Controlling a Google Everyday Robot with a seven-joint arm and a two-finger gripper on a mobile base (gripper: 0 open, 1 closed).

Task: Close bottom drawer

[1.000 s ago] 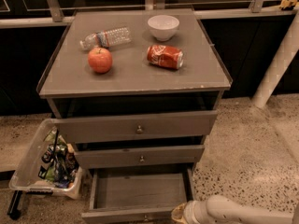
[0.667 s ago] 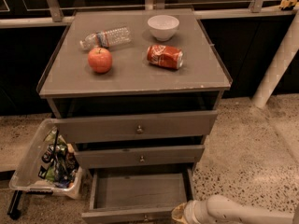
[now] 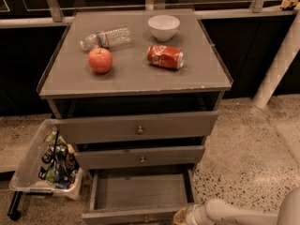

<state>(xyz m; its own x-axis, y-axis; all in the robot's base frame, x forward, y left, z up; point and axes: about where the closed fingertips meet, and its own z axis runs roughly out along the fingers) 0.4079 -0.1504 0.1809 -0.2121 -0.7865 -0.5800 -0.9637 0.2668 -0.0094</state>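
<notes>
The bottom drawer (image 3: 140, 191) of the grey-brown cabinet is pulled out far, its shallow tray empty. Its slim front panel (image 3: 126, 216) runs along the lower edge of the camera view, with a small knob just showing at the frame's bottom. My gripper (image 3: 180, 216) is at the right end of that front panel, low in the view, at the end of my white arm (image 3: 234, 213) coming in from the lower right. It is very near or touching the panel's right corner.
The top drawer (image 3: 138, 128) and middle drawer (image 3: 140, 157) stand slightly out. On the cabinet top lie an apple (image 3: 100, 60), a plastic bottle (image 3: 105, 37), a white bowl (image 3: 163, 27) and a red can (image 3: 165, 56). A clear bin (image 3: 44, 161) of items stands left.
The gripper has stayed at the right end of the bottom drawer's front. The drawer looks as far out as before.
</notes>
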